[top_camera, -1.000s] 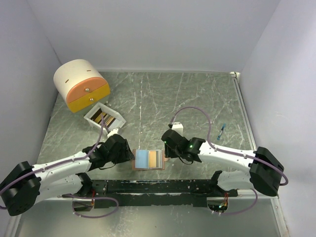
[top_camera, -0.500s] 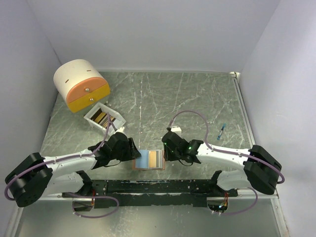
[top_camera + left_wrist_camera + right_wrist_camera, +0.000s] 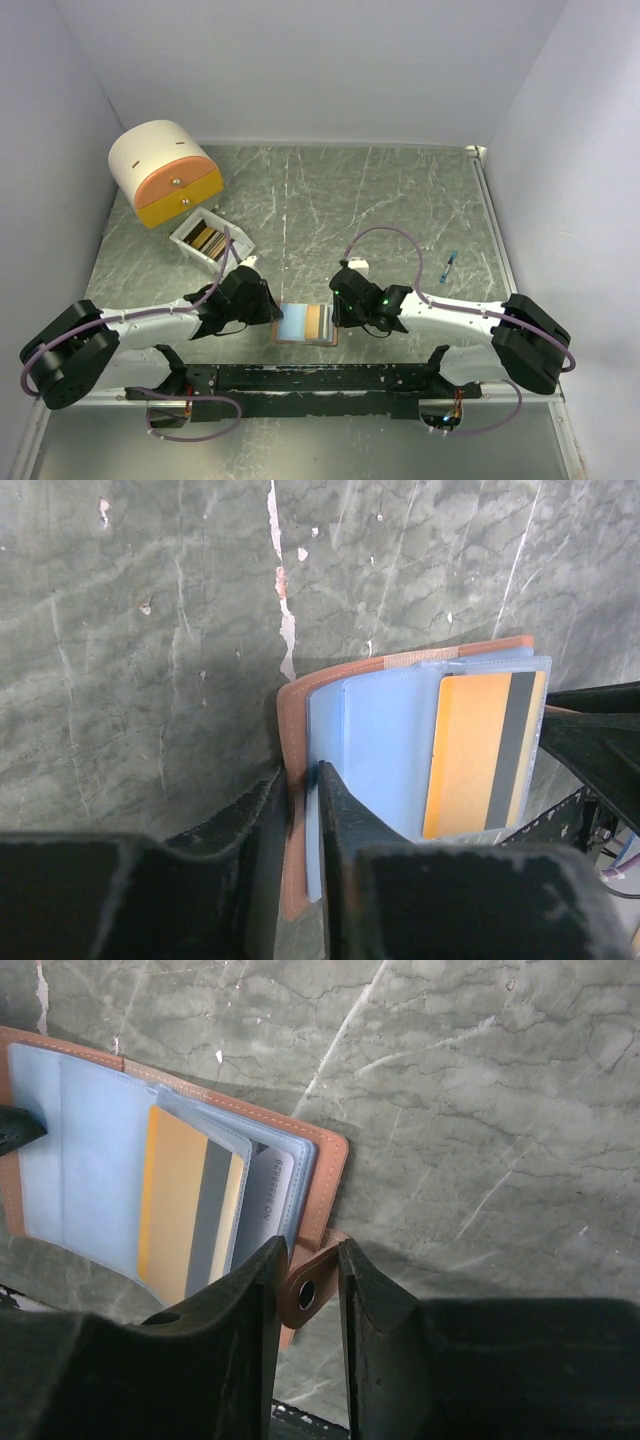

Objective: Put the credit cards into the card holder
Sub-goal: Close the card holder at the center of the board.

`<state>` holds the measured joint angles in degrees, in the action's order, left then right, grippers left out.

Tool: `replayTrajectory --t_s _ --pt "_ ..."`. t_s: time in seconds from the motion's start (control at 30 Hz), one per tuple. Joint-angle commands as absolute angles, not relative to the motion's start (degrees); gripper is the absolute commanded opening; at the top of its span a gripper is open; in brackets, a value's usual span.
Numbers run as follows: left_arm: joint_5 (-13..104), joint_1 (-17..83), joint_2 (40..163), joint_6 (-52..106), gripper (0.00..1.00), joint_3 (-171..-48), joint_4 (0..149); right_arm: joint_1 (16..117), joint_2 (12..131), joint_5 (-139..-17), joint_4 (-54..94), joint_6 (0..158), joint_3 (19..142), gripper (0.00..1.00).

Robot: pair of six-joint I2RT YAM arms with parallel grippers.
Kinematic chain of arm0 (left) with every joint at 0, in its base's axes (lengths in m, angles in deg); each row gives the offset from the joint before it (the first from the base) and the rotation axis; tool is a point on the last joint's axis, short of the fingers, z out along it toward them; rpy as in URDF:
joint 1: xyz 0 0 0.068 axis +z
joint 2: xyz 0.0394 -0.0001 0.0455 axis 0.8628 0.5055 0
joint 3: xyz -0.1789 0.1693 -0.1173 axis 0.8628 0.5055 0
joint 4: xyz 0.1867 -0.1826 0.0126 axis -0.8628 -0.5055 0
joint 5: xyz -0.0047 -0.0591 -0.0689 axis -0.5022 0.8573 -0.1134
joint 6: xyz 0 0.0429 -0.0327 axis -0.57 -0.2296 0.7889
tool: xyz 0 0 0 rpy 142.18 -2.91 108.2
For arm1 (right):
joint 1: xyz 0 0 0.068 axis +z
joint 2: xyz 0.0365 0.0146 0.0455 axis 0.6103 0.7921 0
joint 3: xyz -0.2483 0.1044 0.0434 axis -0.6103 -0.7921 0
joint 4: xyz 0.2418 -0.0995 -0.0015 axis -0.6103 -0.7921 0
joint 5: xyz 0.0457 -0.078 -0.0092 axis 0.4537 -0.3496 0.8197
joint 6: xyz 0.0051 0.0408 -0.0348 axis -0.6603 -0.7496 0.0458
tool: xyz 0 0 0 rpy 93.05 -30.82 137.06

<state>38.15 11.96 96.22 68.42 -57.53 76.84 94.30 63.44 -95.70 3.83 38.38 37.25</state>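
Observation:
The card holder (image 3: 305,323) lies open near the front edge, salmon-brown outside, pale blue inside. A tan-orange credit card with a dark stripe (image 3: 470,760) sits in its right pocket; it also shows in the right wrist view (image 3: 185,1205), with a pale numbered card (image 3: 270,1195) behind it. My left gripper (image 3: 303,772) is shut on the holder's left edge (image 3: 295,720). My right gripper (image 3: 312,1243) is part open around the holder's snap tab (image 3: 308,1295). Several more cards stand in the small white box (image 3: 208,238).
A round cream-and-orange drawer unit (image 3: 165,172) stands at the back left. A small blue object (image 3: 450,266) lies at the right. The black base rail (image 3: 320,378) runs just in front of the holder.
My left gripper has moved right to the holder's left edge and closed on it. My right gripper has shifted slightly toward the front at the holder's right edge. The holder has turned a little.

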Motion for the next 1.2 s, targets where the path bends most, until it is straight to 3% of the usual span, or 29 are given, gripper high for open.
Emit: replayTrajectory --t_s 0.0,0.07,0.17,0.37,0.53,1.17 --pt "39.42 12.06 96.76 66.53 0.21 -58.21 73.96 94.12 62.9 -95.58 5.02 37.26 36.58 0.27" --pt "39.18 12.08 96.41 66.29 0.12 -58.64 73.34 94.13 62.65 -95.76 4.67 37.09 36.59 0.27" --pt "39.34 12.1 95.89 66.03 0.1 -59.41 72.43 94.13 62.23 -96.47 2.86 36.72 37.64 0.29" --pt "41.12 12.02 93.89 67.88 0.07 -58.59 74.14 94.23 60.46 -101.6 -8.86 31.95 45.3 0.51" --pt "43.69 12.09 92.65 71.76 0.07 -55.52 79.82 96.39 59.95 -101.99 -9.8 29.3 49.04 0.64" --pt "42.99 12.07 88.27 74.13 0.07 -53.32 81.22 102.59 80.63 -106.43 -7.16 27.98 54.95 0.75"
